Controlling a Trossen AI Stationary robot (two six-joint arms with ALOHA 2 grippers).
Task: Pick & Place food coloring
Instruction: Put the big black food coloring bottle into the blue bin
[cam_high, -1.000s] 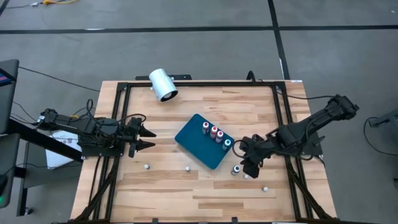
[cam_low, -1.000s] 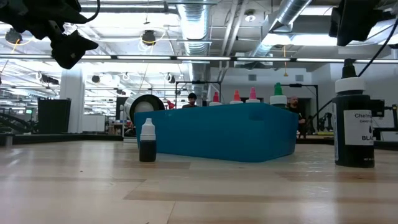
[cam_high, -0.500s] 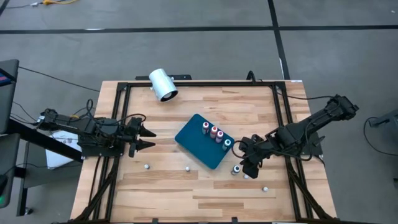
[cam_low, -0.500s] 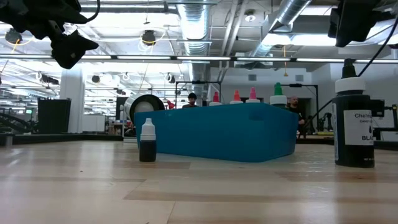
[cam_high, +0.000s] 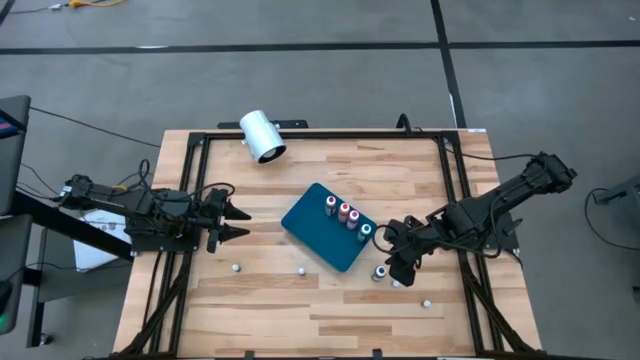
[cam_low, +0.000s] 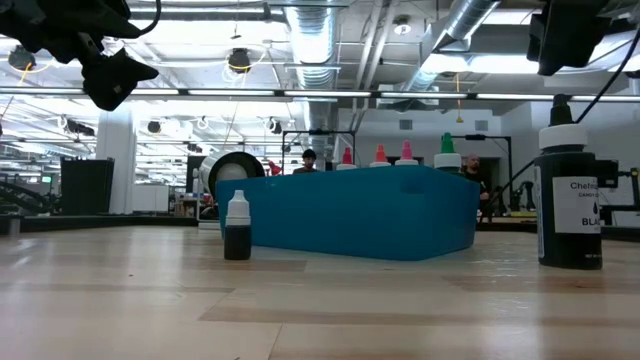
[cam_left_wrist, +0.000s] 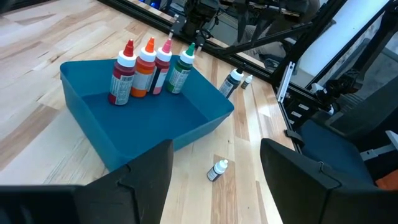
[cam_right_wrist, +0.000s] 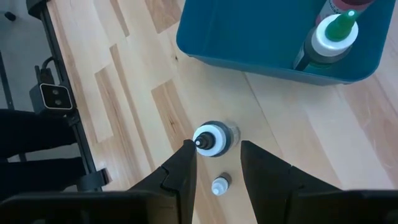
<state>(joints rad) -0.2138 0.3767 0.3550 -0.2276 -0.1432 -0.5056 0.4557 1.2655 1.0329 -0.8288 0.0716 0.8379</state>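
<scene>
Four small food coloring bottles (cam_left_wrist: 149, 67) with red, orange, pink and green tips are stood upright in a row inside the teal rectangular plastic tray (cam_high: 322, 240). A black-filled, white-capped bottle (cam_right_wrist: 214, 138) is stood on the pale wooden table (cam_high: 300, 310) just beside the tray, directly below the right gripper (cam_high: 398, 262), whose fingers are parted and empty. The left gripper (cam_high: 236, 222) is held released, well apart.

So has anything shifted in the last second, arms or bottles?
Nothing visibly changed. The right gripper still hovers over the black bottle beside the teal tray, the left gripper still waits open, and four bottles remain in the tray.
</scene>
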